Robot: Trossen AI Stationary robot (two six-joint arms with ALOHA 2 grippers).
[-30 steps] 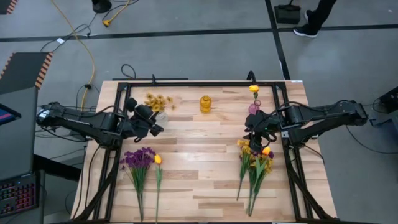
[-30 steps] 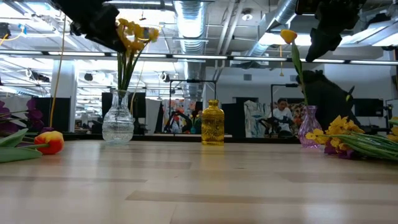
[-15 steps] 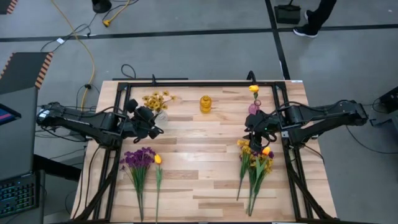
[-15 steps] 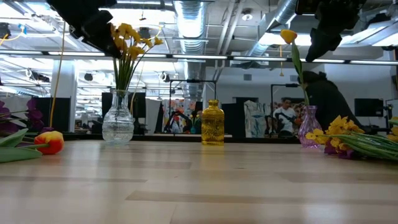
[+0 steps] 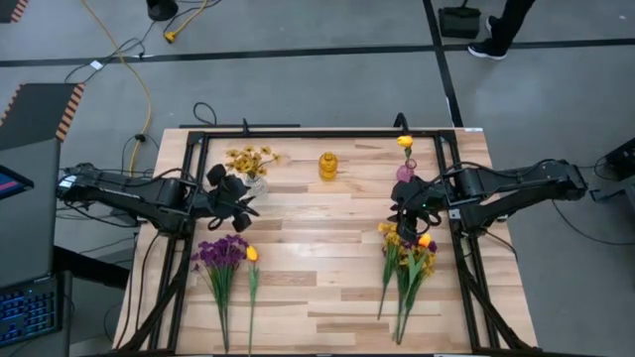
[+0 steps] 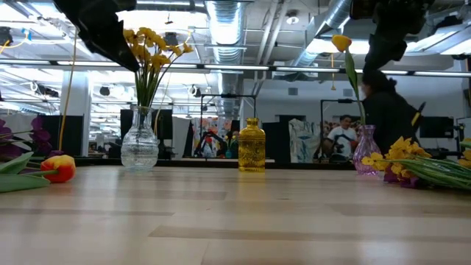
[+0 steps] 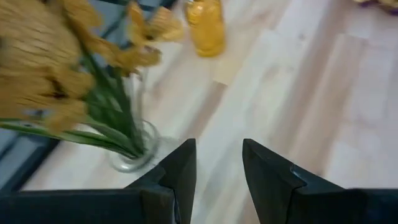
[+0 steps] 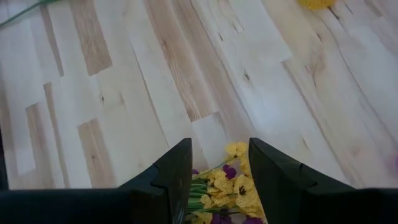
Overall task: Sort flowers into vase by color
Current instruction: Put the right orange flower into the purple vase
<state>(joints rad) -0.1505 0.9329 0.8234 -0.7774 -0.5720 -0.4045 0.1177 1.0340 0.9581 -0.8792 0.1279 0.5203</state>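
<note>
So far, yellow blossoms (image 5: 250,159) are sitting in the clear vase (image 6: 139,147); both grippers (image 7: 214,163) (image 8: 217,163) are hanging apart, seemingly empty; table bunches (image 5: 223,252) are waiting.

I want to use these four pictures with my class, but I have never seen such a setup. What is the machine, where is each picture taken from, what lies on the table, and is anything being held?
Two dark robot arms work at a wooden table. One picture looks straight down, one looks level across the tabletop, and two come from cameras on the wrists.

A clear vase holds a yellow bunch, a yellow vase stands empty, and a pink vase holds one tulip. More flowers lie flat: a purple bunch with a second tulip, and a mixed pile.

The left gripper beside the clear vase and the right gripper above the pile are open, holding nothing.
</note>
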